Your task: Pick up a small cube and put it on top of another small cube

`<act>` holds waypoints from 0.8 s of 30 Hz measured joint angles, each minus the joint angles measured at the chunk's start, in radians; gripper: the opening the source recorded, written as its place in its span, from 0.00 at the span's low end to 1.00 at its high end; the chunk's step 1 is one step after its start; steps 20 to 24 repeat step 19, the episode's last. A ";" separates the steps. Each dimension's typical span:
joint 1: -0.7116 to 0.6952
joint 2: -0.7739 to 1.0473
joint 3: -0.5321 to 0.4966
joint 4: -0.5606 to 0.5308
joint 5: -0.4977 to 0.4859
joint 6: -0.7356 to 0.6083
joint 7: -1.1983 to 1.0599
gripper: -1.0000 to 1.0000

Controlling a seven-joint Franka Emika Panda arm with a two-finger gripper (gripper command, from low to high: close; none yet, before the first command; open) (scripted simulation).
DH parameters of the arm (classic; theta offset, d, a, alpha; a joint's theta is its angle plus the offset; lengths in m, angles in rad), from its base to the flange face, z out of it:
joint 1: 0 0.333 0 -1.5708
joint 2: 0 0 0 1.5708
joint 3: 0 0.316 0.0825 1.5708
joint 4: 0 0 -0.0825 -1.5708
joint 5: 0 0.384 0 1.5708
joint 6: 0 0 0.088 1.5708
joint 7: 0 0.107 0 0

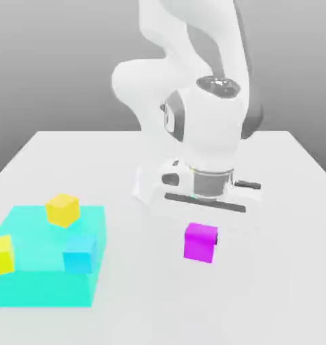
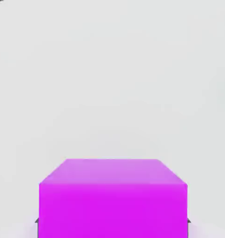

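The small magenta cube (image 1: 201,242) sits on the white table (image 1: 273,290), right of centre in the exterior view. My gripper (image 1: 202,230) comes straight down onto it, and the white hand (image 1: 206,192) hangs just above. A dark finger (image 1: 217,237) shows against the cube's right side. In the hand view the cube (image 2: 112,197) lies between the jaws, with a dark fingertip (image 2: 37,221) at its edge. The gripper is shut on the cube. Whether the cube has left the table I cannot tell.
At the exterior view's left lies a wide, flat cyan block (image 1: 38,279). On it stand a yellow cube (image 1: 62,209), a second yellow cube (image 1: 0,255) at the frame edge, and a small cyan cube (image 1: 79,253). The arm's base (image 1: 166,74) rises behind.
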 joint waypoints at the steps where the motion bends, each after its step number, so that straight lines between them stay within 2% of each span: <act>1: -0.039 -0.034 -0.030 -0.001 -0.010 -0.033 -0.008 0.00; 10: -0.382 -0.332 -0.292 -0.010 -0.077 -0.313 -0.094 0.00; 15: -0.409 -0.221 -0.333 -0.059 -0.082 -0.153 -0.110 0.00; 16: -0.409 -0.195 -0.337 -0.068 -0.083 -0.118 -0.111 1.00; 24: -0.409 -0.195 -0.337 -0.068 -0.083 -0.118 -0.111 1.00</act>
